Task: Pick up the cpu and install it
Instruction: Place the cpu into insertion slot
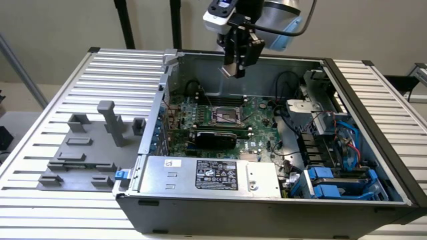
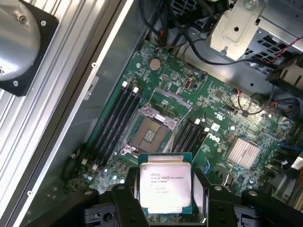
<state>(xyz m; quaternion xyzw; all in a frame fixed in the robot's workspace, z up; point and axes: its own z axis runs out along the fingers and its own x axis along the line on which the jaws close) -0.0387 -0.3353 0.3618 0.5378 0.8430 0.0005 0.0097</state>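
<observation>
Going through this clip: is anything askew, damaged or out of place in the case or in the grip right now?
Nothing stands out. The gripper holds the cpu square between its jaws above the motherboard. The socket lies open and empty, with no visible damage.

The cpu [image 2: 165,183] sits between the end effector's [image 2: 165,201] jaws, above the socket [image 2: 149,135] on the motherboard [image 2: 222,109] inside the case [image 1: 200,215]

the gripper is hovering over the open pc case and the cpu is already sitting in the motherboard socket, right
Not quite: the cpu is not in the socket; it is gripped in the gripper, which does hover over the open pc case. The wrist view shows the socket empty with the cpu held clear of it.
</observation>
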